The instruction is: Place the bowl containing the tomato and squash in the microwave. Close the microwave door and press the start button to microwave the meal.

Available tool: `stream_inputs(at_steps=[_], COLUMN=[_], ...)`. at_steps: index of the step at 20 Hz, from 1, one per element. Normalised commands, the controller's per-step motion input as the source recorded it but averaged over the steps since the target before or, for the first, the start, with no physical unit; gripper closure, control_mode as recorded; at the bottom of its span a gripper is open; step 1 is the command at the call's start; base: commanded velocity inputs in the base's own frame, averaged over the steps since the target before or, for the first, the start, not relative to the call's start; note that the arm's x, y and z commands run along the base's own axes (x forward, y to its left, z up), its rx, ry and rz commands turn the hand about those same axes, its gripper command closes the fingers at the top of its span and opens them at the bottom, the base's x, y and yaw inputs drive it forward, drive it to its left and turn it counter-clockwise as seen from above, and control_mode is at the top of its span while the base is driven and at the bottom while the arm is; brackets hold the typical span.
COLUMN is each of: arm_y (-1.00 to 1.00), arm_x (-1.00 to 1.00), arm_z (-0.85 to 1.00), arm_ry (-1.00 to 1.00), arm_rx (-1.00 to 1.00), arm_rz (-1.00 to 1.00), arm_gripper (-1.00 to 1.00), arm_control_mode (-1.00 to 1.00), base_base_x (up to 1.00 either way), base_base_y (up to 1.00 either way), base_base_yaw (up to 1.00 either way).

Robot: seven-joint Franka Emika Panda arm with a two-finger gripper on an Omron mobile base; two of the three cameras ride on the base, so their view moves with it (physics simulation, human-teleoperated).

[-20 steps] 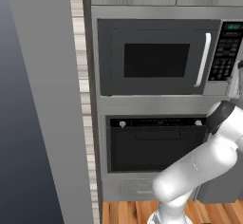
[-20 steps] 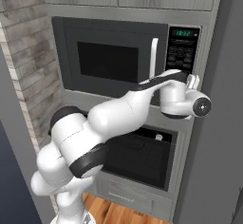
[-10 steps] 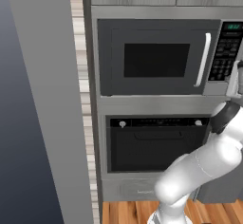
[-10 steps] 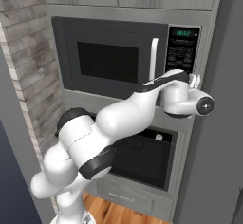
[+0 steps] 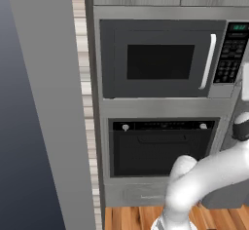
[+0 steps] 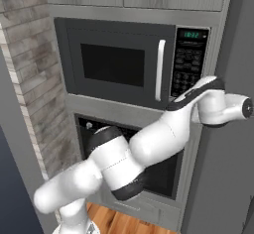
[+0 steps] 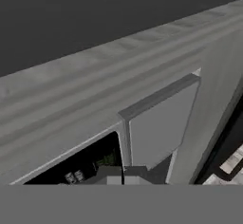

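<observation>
The microwave [image 5: 168, 58] sits built into the wall column above a black-fronted oven [image 5: 160, 143], and its door [image 6: 116, 64] is shut flat against the frame, the white bar handle [image 6: 160, 69] upright at the door's right edge. Right of the handle is the black keypad [image 6: 188, 62], with a green display lit at its top. The arm reaches up across the oven front past the keypad's lower part — the gripper [image 7: 122, 175] is drawn back from the panel, off to its right. Its jaws are pressed together and hold nothing. The bowl, tomato and squash cannot be seen through the dark window.
</observation>
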Motion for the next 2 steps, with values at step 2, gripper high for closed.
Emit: stream_inputs(at_steps=[2], arm_y=[0.73], arm_x=[0.0], arm_z=[-0.94], arm_ry=[-0.27], arm_rx=[0.0], arm_rz=[-0.25], arm_gripper=[1.0], arm_control_mode=[-1.0], base_base_x=[0.0], base_base_y=[0.0], base_base_yaw=[0.0])
